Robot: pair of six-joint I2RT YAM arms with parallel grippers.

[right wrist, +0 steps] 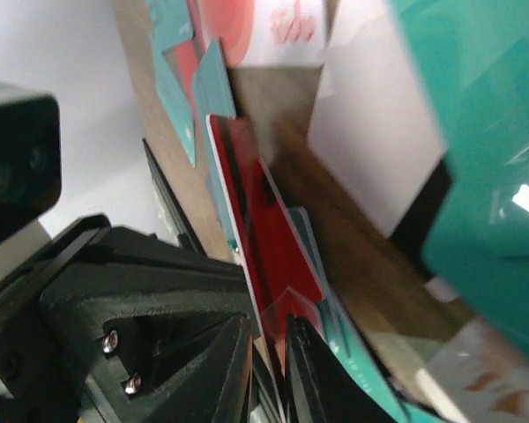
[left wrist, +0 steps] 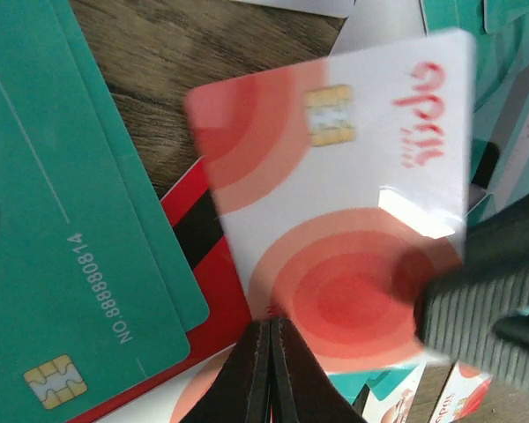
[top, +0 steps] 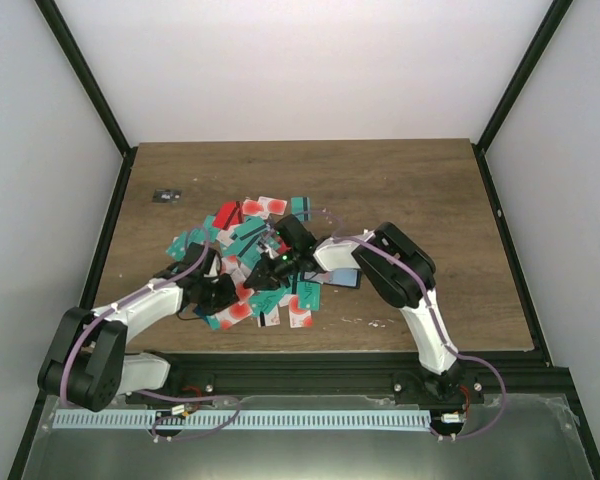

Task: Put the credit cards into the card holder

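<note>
Left gripper (left wrist: 271, 333) is pinched shut on the white-and-red card (left wrist: 353, 203), right gripper (right wrist: 273, 333) still part open around a red-faced card (right wrist: 263, 231), so pulling apart could bend or drop one.

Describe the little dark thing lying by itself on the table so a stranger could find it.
Start at the heap of cards in the middle of the wooden table. Look past it toward the far left corner, where the little dark thing lies alone on bare wood. Unlike the colourful cards, it is dark grey, smaller than a card, and touches nothing.
</note>
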